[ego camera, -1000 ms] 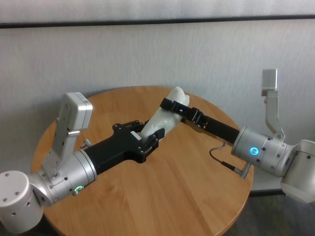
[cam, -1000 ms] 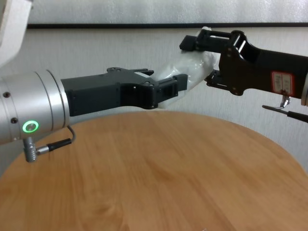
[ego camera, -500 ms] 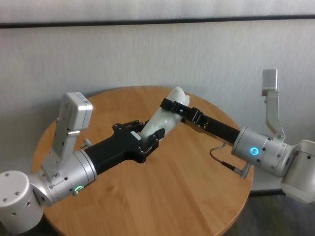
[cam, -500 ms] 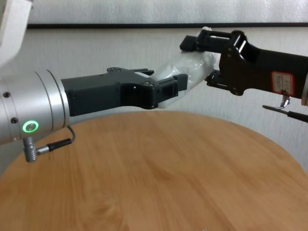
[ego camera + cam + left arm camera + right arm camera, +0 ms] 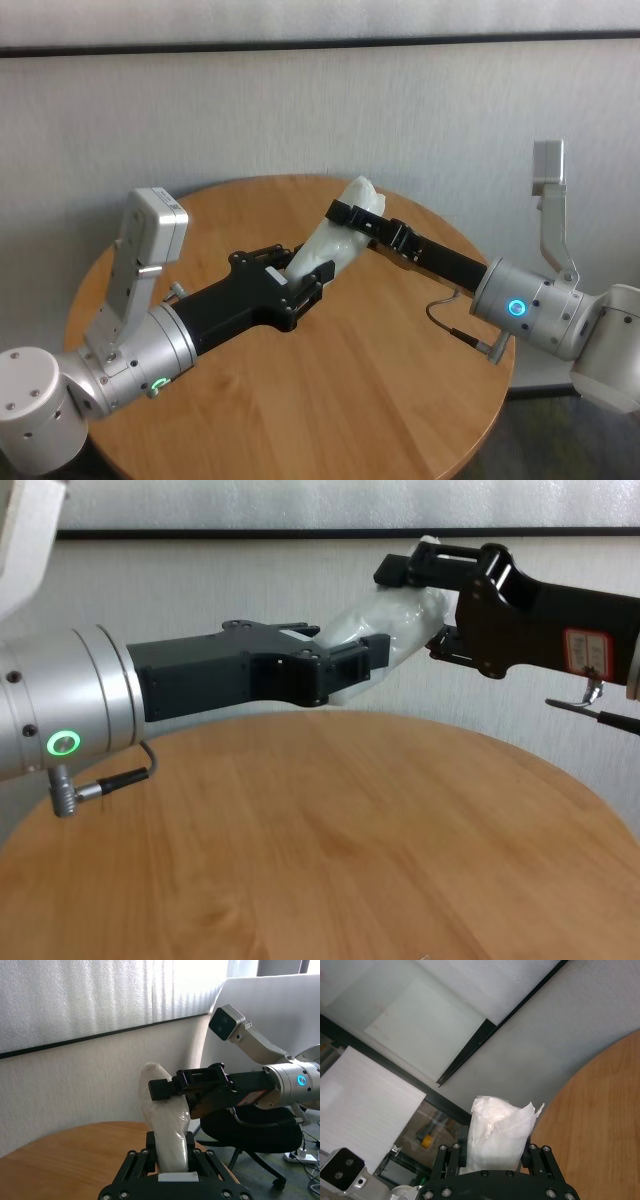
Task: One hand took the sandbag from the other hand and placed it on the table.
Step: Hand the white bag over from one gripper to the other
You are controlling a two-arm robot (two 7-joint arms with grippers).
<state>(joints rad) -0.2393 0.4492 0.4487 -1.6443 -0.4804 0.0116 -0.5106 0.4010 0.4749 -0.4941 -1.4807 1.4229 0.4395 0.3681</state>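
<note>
Sandbag [image 5: 338,240] is mid-handover, held in the air above the table [image 5: 380,400]: left gripper [image 5: 310,285] is clamped on its lower end, right gripper [image 5: 350,215] is closed on its upper end. Next move is probably the left gripper letting go so the right can lower the bag. Nothing else lies on the tabletop below; an office chair [image 5: 250,1130] stands off to the right of it.

Bare table [image 5: 330,850] beneath both arms

Counted: one white bag [image 5: 338,238]. Two grippers, left gripper [image 5: 300,282] and right gripper [image 5: 345,212]. One round wooden worktop [image 5: 380,380]. One black office chair [image 5: 250,1130] off to the right.
</note>
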